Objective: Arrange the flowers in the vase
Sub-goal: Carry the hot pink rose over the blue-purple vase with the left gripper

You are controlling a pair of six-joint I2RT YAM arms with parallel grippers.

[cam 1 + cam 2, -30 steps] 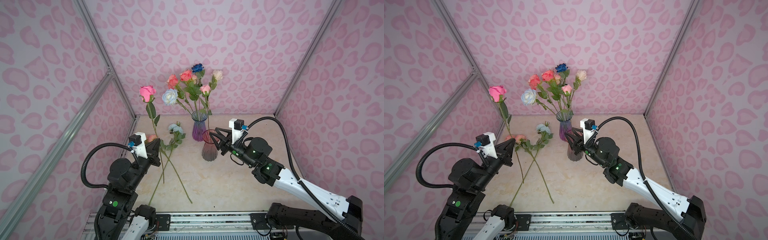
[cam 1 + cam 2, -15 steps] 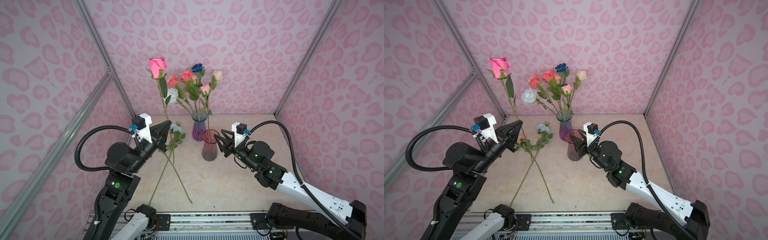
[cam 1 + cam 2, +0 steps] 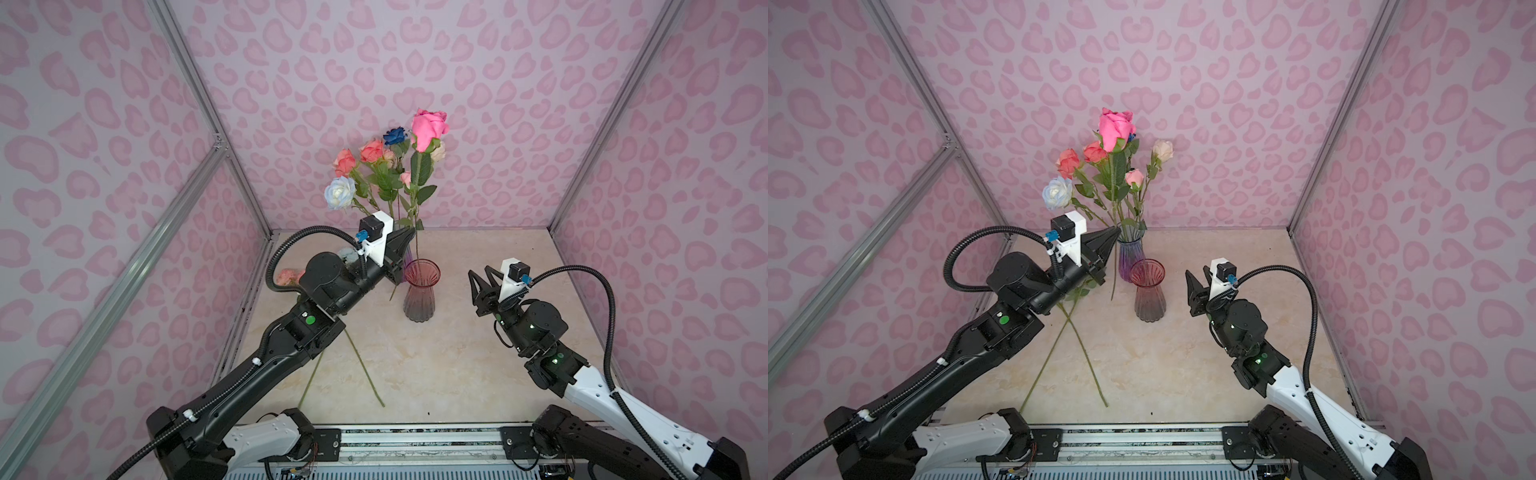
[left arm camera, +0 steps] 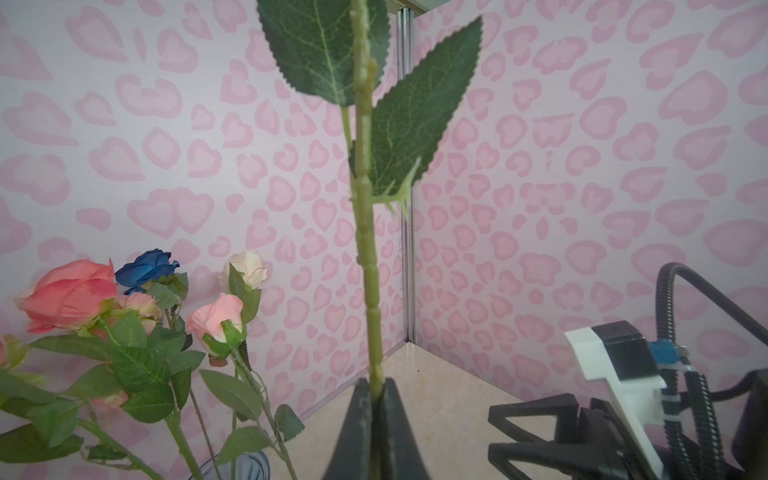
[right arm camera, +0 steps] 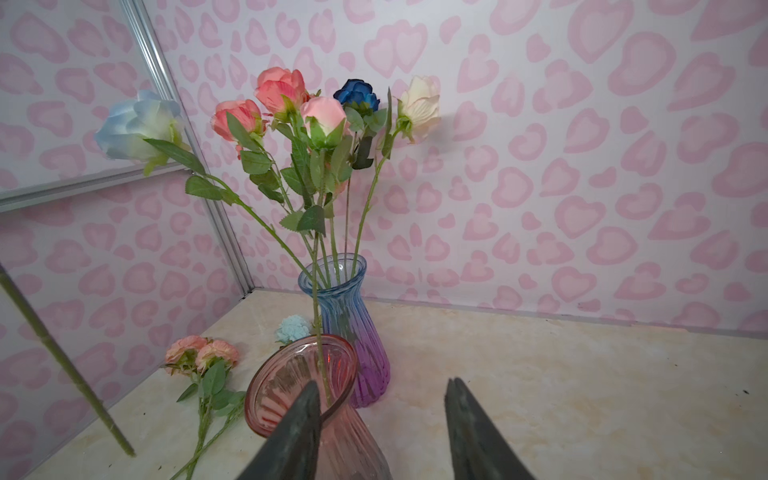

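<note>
Nearest, on the tabletop [image 3: 457, 374]: two loose flowers [image 3: 1077, 353], stems crossed, coral and pale-blue heads lying toward the left wall. Not yet placed.

Middle, left: left pincer [image 4: 376, 390] clamped on the stem of a pink rose [image 3: 429, 129], held upright. Its lower stem end hangs just beside the red vase [image 3: 420, 299], outside the rim. That vase holds one light-pink rose.

Middle, right: right pincer [image 3: 480, 274] partly open, holding nothing, near the red vase.

Farthest: blue-purple vase [image 3: 1129, 257], six roses [image 5: 324, 120] standing in it.

Progress, as judged: past halfway, with three stems left.
</note>
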